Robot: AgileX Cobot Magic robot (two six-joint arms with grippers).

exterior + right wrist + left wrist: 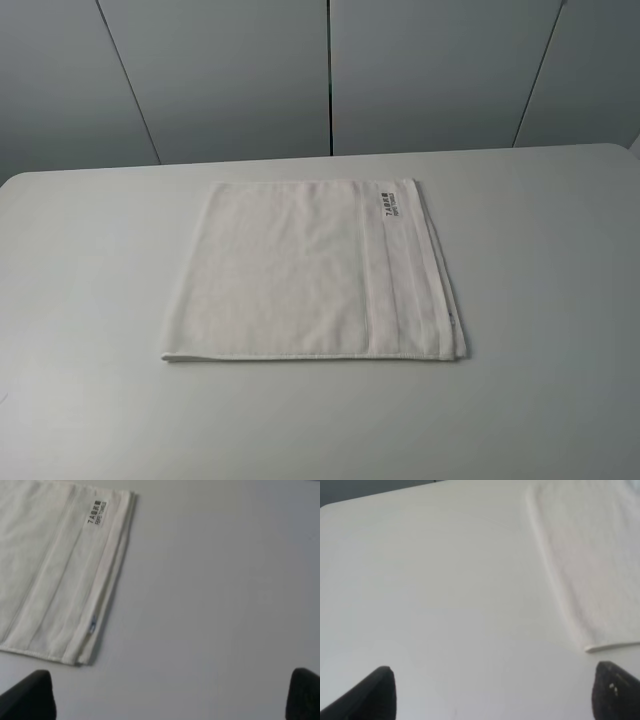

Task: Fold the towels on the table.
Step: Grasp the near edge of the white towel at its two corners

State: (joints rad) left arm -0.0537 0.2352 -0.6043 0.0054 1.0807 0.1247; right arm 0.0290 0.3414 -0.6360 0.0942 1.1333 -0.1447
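Observation:
A white terry towel (310,270) lies flat on the white table (90,300), folded over, with doubled edges along its right side. A woven border band runs down the right part and a small grey label (391,203) sits near the far right corner. Neither arm shows in the exterior high view. In the left wrist view the left gripper (492,700) is open over bare table, with the towel's left edge (590,565) off to one side. In the right wrist view the right gripper (172,700) is open over bare table, beside the towel's right edge (60,580) and label (95,512).
Grey wall panels (330,70) stand behind the table's far edge. Bare tabletop surrounds the towel on all sides.

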